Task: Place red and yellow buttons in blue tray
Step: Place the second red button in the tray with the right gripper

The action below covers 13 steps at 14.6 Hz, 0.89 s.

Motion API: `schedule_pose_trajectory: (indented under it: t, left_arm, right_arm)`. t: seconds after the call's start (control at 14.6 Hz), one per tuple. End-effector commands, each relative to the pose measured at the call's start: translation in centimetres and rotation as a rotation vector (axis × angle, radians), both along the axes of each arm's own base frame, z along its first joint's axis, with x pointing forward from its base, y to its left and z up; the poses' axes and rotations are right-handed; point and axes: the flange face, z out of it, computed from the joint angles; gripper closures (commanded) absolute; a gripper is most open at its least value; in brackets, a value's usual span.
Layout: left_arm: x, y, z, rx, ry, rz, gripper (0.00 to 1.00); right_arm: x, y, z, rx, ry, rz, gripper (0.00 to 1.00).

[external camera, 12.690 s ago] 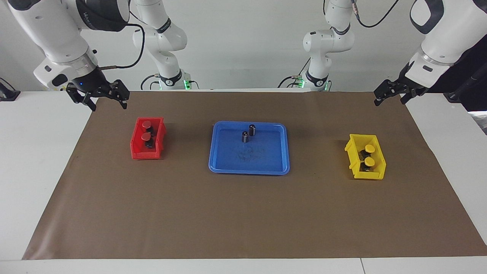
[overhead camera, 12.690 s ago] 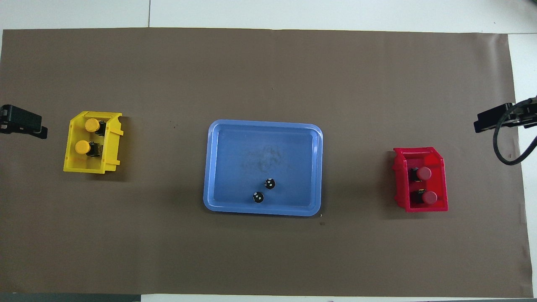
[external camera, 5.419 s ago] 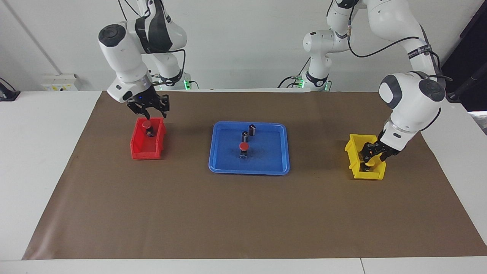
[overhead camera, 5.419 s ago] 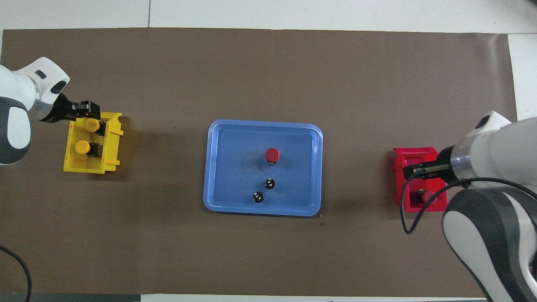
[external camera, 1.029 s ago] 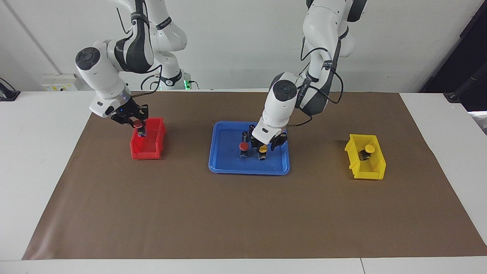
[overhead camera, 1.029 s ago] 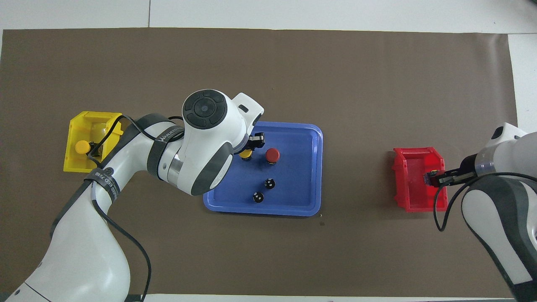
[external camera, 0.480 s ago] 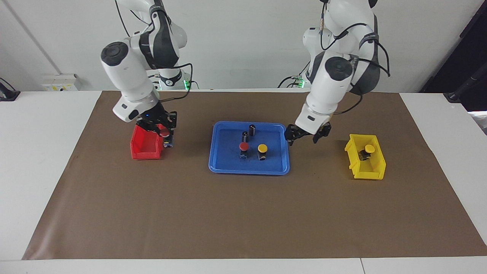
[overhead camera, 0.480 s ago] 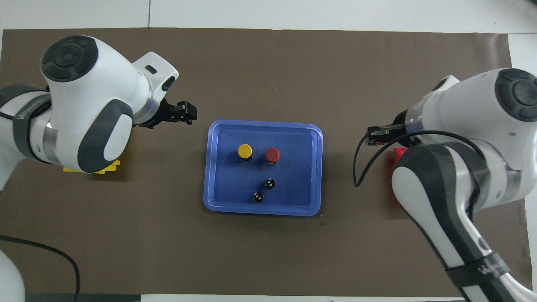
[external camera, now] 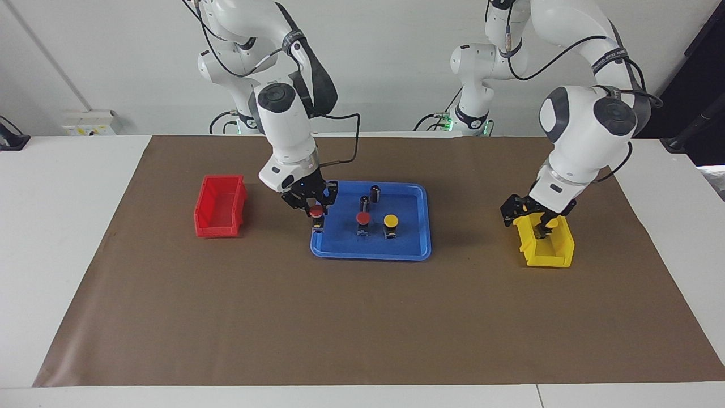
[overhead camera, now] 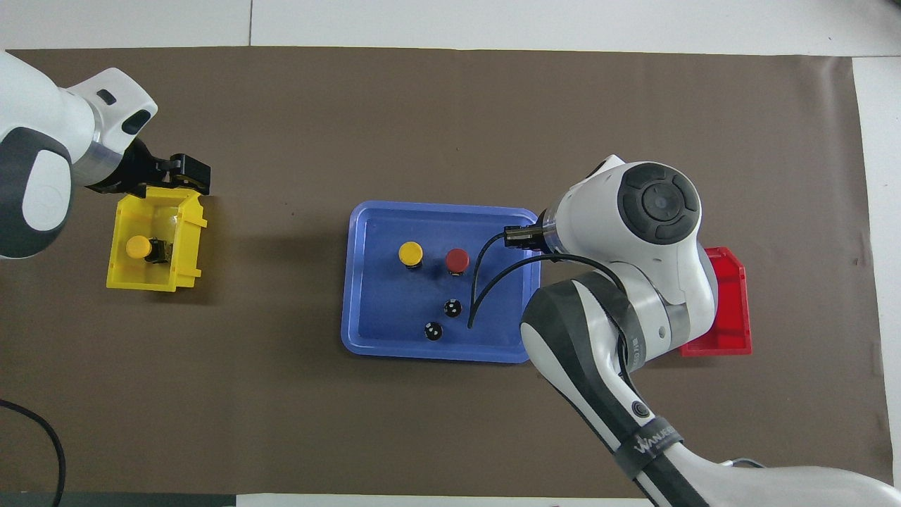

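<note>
The blue tray (external camera: 408, 238) lies mid-table and also shows in the overhead view (overhead camera: 380, 310). In it stand one red button (external camera: 362, 219) (overhead camera: 457, 260) and one yellow button (external camera: 390, 221) (overhead camera: 410, 252). My right gripper (external camera: 313, 206) (overhead camera: 516, 237) is shut on the second red button (external camera: 316, 212), low over the tray's end toward the right arm. That button is hidden in the overhead view. My left gripper (external camera: 528, 217) (overhead camera: 186, 170) is open over the yellow bin (external camera: 546, 249) (overhead camera: 151, 282). The second yellow button (overhead camera: 138, 246) lies in that bin.
Two dark cylinders (external camera: 375, 192) (external camera: 365, 202) stand in the tray, nearer to the robots than the buttons. The red bin (external camera: 218, 207) stands empty toward the right arm's end, partly covered by the arm in the overhead view (overhead camera: 732, 317). A brown mat (external camera: 362, 317) covers the table.
My right gripper has carried the red button from beside the red bin to over the tray. My left gripper has moved from beside the tray to over the yellow bin.
</note>
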Motion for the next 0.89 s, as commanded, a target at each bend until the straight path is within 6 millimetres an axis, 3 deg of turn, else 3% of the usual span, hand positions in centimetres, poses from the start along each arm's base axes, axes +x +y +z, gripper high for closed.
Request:
schedule_pose_trajectory:
  t: [0.0, 0.07, 0.21, 0.27, 0.55, 0.82]
  left_arm:
    - [-0.6, 4.9, -0.6, 0.007, -0.002, -0.045, 0.0]
    - [-1.0, 6.8, -1.3, 0.006, -0.001, -0.047, 0.04]
    - [-2.1, 8.7, -2.6, 0.008, -0.032, -0.023, 0.1]
    - [-2.8, 8.8, -3.3, 0.009, -0.043, -0.022, 0.17]
    - [-4.7, 9.4, -4.9, 0.008, -0.007, -0.01, 0.29]
    - [-6.0, 9.4, -5.9, 0.008, 0.005, -0.013, 0.34]
  right_arm:
    - [0.2, -0.1, -1.4, 0.003, 0.02, 0.012, 0.72]
    - [0.0, 0.5, -1.9, 0.002, 0.026, 0.019, 0.72]
    - [-0.5, 1.5, -2.8, 0.004, 0.05, 0.029, 0.72]
    - [-0.9, 2.2, -3.0, 0.004, 0.056, 0.04, 0.72]
    - [-1.6, 3.3, -3.2, -0.001, 0.068, 0.063, 0.72]
    - [-2.8, 3.5, -4.4, -0.006, 0.073, 0.069, 0.67]
